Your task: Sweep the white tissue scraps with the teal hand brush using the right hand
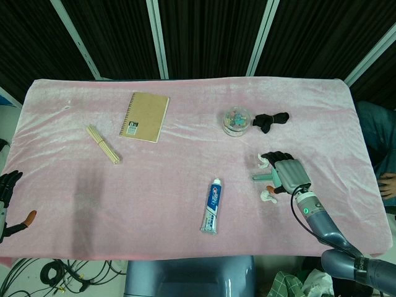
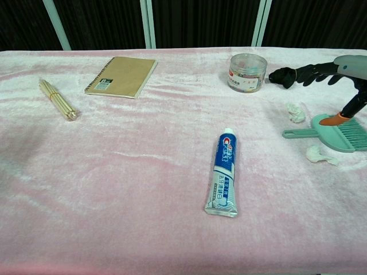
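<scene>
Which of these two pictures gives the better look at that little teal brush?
The chest view. There the brush lies in plain sight with its teal bristles, beside a teal dustpan and two tissue scraps. In the head view the right hand hangs over it, so only a bit of teal handle pokes out.

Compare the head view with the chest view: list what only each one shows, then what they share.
Only the head view shows the left hand at the table's left edge, and cables on the floor.

Only the chest view shows the teal brush bristles and the dustpan clearly beneath the right hand.

Both show the notebook, stick bundle, toothpaste tube, round container, black cloth and tissue scraps.
</scene>
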### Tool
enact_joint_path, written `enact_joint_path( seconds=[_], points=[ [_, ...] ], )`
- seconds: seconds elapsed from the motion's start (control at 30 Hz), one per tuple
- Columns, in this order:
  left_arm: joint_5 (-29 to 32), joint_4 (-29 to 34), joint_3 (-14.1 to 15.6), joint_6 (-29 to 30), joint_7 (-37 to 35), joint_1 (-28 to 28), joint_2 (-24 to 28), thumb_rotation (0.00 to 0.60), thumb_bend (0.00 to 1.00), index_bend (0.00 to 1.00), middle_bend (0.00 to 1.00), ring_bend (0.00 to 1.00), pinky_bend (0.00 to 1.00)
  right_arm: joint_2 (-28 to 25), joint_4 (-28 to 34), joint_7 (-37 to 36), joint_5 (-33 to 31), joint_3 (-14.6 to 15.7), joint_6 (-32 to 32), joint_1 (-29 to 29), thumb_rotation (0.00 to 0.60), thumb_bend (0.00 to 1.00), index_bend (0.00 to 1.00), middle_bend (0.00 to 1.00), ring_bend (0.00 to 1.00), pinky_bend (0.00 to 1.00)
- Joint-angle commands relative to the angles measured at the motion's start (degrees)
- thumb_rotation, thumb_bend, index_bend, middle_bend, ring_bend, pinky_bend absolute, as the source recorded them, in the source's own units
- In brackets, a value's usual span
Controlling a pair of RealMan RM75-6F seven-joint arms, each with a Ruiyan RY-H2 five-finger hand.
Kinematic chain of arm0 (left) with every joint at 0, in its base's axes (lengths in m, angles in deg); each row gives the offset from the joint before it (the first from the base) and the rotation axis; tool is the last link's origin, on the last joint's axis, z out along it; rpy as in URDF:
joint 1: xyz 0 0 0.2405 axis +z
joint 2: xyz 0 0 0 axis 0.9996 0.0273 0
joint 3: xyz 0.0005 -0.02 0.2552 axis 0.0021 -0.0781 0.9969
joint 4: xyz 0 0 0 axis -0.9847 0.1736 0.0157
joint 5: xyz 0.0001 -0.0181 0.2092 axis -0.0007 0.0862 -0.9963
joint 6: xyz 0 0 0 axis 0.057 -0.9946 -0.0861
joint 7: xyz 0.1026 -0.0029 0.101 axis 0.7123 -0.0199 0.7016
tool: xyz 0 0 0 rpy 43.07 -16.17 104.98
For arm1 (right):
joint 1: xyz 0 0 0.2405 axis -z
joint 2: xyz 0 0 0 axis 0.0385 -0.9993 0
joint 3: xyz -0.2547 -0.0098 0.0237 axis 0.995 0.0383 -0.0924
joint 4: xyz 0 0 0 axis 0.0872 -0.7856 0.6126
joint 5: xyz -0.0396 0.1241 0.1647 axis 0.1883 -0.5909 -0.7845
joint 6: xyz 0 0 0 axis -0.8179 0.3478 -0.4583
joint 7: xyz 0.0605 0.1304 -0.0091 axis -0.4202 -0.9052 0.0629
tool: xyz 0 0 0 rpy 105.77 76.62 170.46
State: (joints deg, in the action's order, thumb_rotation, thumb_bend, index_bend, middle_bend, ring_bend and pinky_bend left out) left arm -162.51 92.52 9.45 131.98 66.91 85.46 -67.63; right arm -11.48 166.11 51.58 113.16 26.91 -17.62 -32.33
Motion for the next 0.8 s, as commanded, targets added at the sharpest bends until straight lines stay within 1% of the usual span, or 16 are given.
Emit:
enact_joint_path(
  seconds=[0.03, 0.17, 0.3, 0.53, 0.7, 0.8],
  points=[
    [0.03, 0.04, 0.03, -0.09, 0.1, -0.02, 0.0, 0.6, 0.28, 0.06, 0.05, 0.0, 0.05, 0.44, 0.31, 0.46, -0.9, 0.1, 0.21, -0.34, 0.6, 0.11, 0.2, 0.18, 0.13, 0.15],
    [0.04, 0.09, 0.03, -0.01, 0.21, 0.03, -0.02, 0.6, 0.28, 0.06, 0.05, 0.0, 0.05, 1.56, 0.63, 0.76, -2.19, 0.18, 1.1, -0.35, 0.6, 0.11, 0.21, 0.2, 0.14, 0.15],
    [0.13, 0.13, -0.02, 0.21, 0.21, 0.17, 0.02, 0.6, 0.28, 0.06, 0.05, 0.0, 0.05, 3.13, 0.49, 3.53, -3.41, 0.81, 2.9, -0.53, 0.6, 0.11, 0.21, 0.2, 0.15, 0.15],
    [0.31, 0.12, -0.07, -0.17, -0.09, 0.03, 0.11, 0.6, 0.28, 0.06, 0.05, 0.0, 0.05, 3.85, 0.88, 6.24, -6.32, 1.03, 3.14, -1.51, 0.6, 0.11, 0.23, 0.2, 0.15, 0.15],
    [0.41, 0.2, -0.07, -0.24, -0.08, 0.05, 0.16, 0.6, 0.28, 0.06, 0.05, 0.0, 0.05, 4.28, 0.44, 7.51, -7.45, 1.73, 3.31, -1.78, 0.6, 0.11, 0.27, 0.25, 0.15, 0.15],
    [0.5, 0.3, -0.06, -0.37, 0.07, 0.02, 0.17, 0.6, 0.28, 0.06, 0.05, 0.0, 0.05, 5.09, -0.43, 7.96, -7.96, 2.08, 3.34, -1.97, 0.6, 0.11, 0.31, 0.29, 0.15, 0.15]
  ],
)
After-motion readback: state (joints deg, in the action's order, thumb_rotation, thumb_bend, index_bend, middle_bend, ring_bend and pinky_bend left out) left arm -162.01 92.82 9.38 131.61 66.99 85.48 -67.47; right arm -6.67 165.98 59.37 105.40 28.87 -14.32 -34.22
